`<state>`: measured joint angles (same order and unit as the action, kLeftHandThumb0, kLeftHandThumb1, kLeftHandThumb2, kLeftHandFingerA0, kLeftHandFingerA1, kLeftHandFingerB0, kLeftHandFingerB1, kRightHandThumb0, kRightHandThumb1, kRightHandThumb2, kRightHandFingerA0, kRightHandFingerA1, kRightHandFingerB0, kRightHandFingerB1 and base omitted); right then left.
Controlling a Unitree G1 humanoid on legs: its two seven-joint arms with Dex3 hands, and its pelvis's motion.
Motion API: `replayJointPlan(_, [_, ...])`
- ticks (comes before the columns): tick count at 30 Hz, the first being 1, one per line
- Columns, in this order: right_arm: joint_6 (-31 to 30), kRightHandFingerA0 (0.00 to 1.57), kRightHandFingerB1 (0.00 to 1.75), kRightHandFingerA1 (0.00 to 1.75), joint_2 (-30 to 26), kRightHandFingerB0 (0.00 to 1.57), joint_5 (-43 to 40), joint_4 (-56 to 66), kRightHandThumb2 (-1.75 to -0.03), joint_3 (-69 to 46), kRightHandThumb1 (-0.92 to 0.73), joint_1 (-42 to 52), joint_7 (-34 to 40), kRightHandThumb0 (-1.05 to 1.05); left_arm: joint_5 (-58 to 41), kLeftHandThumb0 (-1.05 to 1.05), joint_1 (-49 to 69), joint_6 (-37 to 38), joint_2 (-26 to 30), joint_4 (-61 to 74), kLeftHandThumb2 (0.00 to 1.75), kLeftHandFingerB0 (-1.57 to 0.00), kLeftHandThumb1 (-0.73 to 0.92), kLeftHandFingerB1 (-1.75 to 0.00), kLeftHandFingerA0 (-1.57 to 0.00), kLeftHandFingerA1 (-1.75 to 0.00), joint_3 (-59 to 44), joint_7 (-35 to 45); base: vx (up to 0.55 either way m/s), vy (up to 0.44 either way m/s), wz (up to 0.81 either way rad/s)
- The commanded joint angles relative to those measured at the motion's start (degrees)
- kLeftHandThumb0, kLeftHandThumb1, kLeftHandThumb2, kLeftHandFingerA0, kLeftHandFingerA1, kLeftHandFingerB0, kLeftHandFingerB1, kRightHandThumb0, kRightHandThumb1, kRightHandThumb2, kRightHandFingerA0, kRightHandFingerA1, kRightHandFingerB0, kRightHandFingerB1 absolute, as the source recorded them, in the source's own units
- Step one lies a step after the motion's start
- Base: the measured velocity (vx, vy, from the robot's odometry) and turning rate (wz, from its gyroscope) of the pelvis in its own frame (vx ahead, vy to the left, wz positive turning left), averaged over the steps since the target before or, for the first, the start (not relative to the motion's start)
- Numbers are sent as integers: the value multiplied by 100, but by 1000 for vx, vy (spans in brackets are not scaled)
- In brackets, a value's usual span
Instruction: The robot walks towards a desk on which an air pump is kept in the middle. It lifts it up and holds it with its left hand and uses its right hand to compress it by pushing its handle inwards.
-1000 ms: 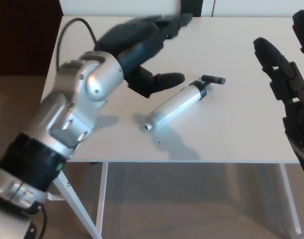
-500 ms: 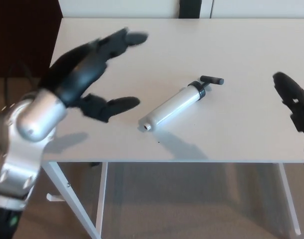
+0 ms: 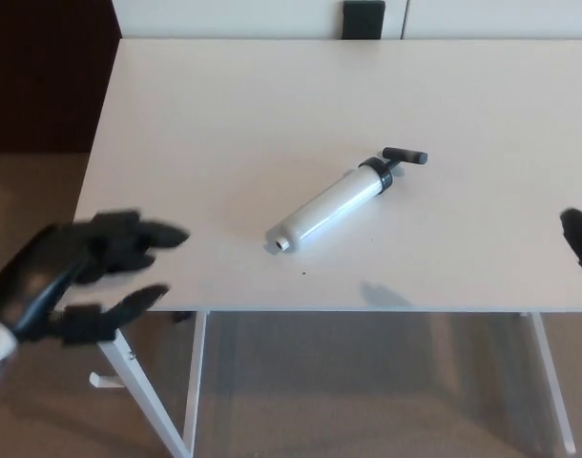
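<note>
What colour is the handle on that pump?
Black. The handle sits at the far end of the white pump, clearest in the head view.

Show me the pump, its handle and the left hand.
pump (image 3: 331,203), head view, middle of the white barrel.
handle (image 3: 405,156), head view, middle of the black crossbar.
left hand (image 3: 72,277), head view, back of the palm.
</note>
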<state>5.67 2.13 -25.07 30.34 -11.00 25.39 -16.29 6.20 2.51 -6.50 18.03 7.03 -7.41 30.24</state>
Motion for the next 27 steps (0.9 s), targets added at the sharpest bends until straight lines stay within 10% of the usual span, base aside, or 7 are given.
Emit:
replayJointPlan(1, [1724,30,29,32,-555,25,-1763,1180,-68,-1309,-88,2009,-2245,-85,-7877,-67,2829,-391,324,1819,63,-57,75,-41,-43,-41,-4603,6190,0,0,0])
replayJointPlan(27, [1836,30,29,32,-380,25,-1938,1234,-68,-1320,-88,2281,-2455,-85,-8261,-67,3002,-509,523,1868,63,-57,75,-41,-43,-41,-4809,6226,0,0,0])
